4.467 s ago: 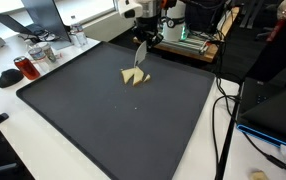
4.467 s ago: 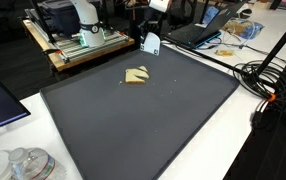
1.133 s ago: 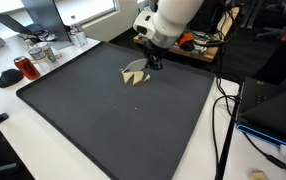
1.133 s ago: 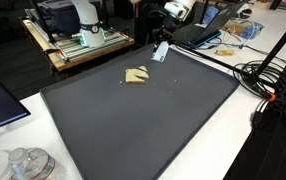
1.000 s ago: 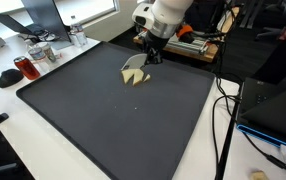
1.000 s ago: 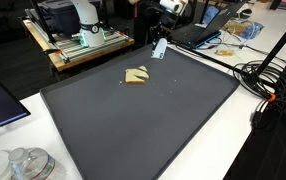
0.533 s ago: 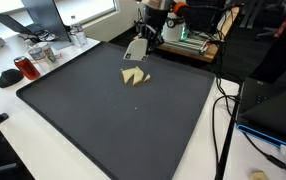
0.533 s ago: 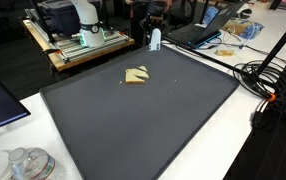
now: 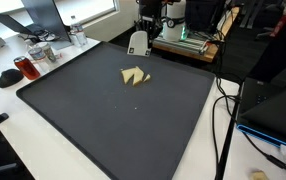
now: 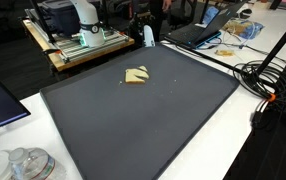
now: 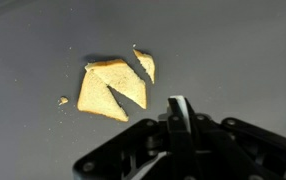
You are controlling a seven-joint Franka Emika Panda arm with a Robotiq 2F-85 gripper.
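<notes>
Gripper: mine (image 11: 178, 120) is clenched on a thin white blade-like tool (image 9: 136, 43), hanging over the far edge of the dark mat (image 9: 103, 125).
Bread: the bread (image 11: 108, 90) lies on the mat in split pieces, with a small wedge (image 11: 146, 65) just beside them and a crumb (image 11: 63, 100) near.
Progress: I judge the cutting done. The tool is not yet set down.

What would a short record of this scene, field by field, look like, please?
gripper: shut on white flat tool, up near the far edge of the mat
white flat tool: hangs down, clear of the toast
toast: cut triangles lying together on the mat, small piece beside
crumb: loose, next to the toast
mat: dark, large, rectangular
</notes>
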